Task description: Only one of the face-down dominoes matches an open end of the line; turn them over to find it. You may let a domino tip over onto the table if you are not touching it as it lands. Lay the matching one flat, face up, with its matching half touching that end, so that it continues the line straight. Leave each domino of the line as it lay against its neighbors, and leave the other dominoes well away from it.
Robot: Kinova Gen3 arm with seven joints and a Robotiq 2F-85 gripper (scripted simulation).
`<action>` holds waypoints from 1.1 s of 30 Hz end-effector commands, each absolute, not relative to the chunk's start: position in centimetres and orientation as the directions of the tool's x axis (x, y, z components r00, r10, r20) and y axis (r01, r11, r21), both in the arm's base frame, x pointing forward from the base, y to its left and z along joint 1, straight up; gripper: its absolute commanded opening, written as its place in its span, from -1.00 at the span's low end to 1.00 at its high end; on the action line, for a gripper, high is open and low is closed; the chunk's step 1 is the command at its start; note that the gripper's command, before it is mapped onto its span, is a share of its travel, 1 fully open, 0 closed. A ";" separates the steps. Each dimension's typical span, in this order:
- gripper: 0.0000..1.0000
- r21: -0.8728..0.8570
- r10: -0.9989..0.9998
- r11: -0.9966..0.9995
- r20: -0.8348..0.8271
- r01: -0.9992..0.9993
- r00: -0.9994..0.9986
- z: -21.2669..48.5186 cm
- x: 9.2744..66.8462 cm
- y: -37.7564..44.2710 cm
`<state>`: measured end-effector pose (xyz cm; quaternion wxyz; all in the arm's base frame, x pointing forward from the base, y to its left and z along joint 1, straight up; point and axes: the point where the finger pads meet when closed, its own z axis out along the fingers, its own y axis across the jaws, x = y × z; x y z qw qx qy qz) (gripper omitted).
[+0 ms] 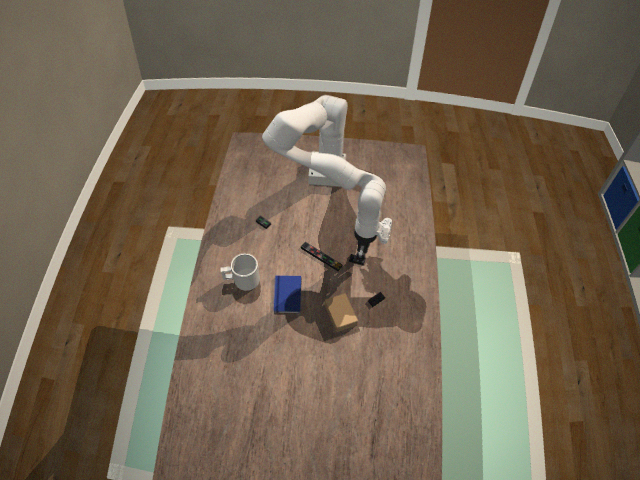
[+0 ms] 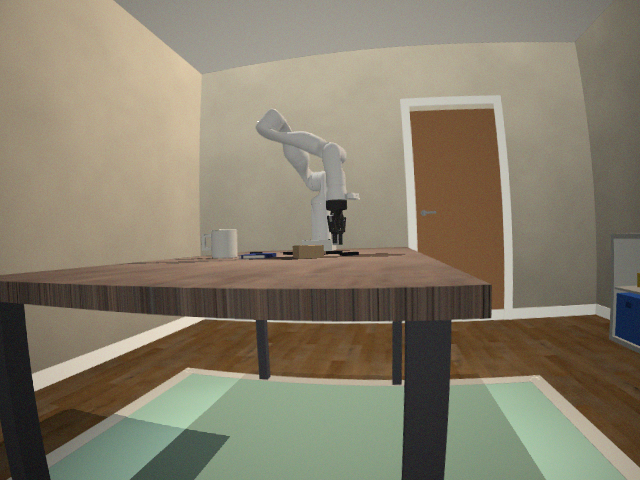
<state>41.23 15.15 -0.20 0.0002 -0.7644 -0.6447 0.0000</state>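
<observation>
Gripper (image 1: 357,256) half open above the table (image 1: 310,392), gripping nothing as far as can be seen. Right under it, a dark domino (image 1: 356,259), just beside the line's (image 1: 321,255) end. Cannot tell if face up or touching. Nearby, one domino (image 1: 375,299) face down. Far off past the line, another (image 1: 263,222) face up. Match not laid yet, it seems.

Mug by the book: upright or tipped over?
Upright. The top view looks down into the open mouth of the mug, and the exterior view shows it standing on its base on the table.
</observation>
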 end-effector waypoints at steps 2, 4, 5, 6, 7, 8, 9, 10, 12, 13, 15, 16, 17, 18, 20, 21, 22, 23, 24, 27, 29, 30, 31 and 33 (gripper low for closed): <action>-0.03 0.001 0.986 -0.169 0.001 0.986 0.169 -0.5 41.3 15.2; -0.03 0.001 0.986 -0.169 0.001 0.986 0.169 -0.8 41.3 15.2; -0.03 0.001 0.986 -0.169 0.001 0.986 0.169 -0.9 41.3 15.2; -0.03 0.001 0.986 -0.169 0.001 0.986 0.169 -1.0 41.3 15.2; -0.03 0.001 0.986 -0.169 0.001 0.986 0.169 -1.1 41.3 15.2; -0.03 0.001 0.986 -0.169 0.001 0.986 0.169 -1.1 41.3 15.2; -0.03 0.001 0.986 -0.169 0.001 0.986 0.169 -1.2 41.3 15.2; -0.03 0.001 0.986 -0.169 0.001 0.986 0.169 -1.3 41.3 15.2; -0.03 0.001 0.986 -0.169 0.001 0.986 0.169 -1.3 41.3 15.2; -0.03 0.001 0.986 -0.169 0.001 0.986 0.169 -1.4 41.3 15.2; -0.03 0.001 0.986 -0.169 0.001 0.986 0.169 -1.4 41.3 15.2; -0.03 0.001 0.986 -0.169 0.001 0.986 0.169 -1.4 41.3 15.2; -0.03 0.001 0.986 -0.169 0.001 0.986 0.169 -1.4 41.3 15.2; -0.03 0.001 0.986 -0.169 0.001 0.986 0.169 -1.4 41.3 15.2; -0.03 0.001 0.986 -0.169 0.001 0.986 0.169 -1.4 41.3 15.2; -0.03 0.001 0.986 -0.169 0.001 0.986 0.169 -1.4 41.3 15.2; -0.03 0.001 0.986 -0.169 0.001 0.986 0.169 -1.4 41.3 15.2; -0.03 0.001 0.986 -0.169 0.001 0.986 0.169 -1.4 41.3 15.2; -0.03 0.001 0.986 -0.169 0.001 0.986 0.169 -1.4 41.3 15.2; -0.03 0.001 0.986 -0.169 0.001 0.986 0.169 -1.4 41.3 15.2; -0.03 0.001 0.986 -0.169 0.001 0.986 0.169 -1.4 41.3 15.2; -0.03 0.001 0.986 -0.169 0.001 0.986 0.169 -1.4 41.3 15.2; -0.03 0.001 0.986 -0.169 0.001 0.986 0.169 -1.4 41.3 15.2; -0.03 0.001 0.986 -0.169 0.001 0.986 0.169 -1.4 41.3 15.2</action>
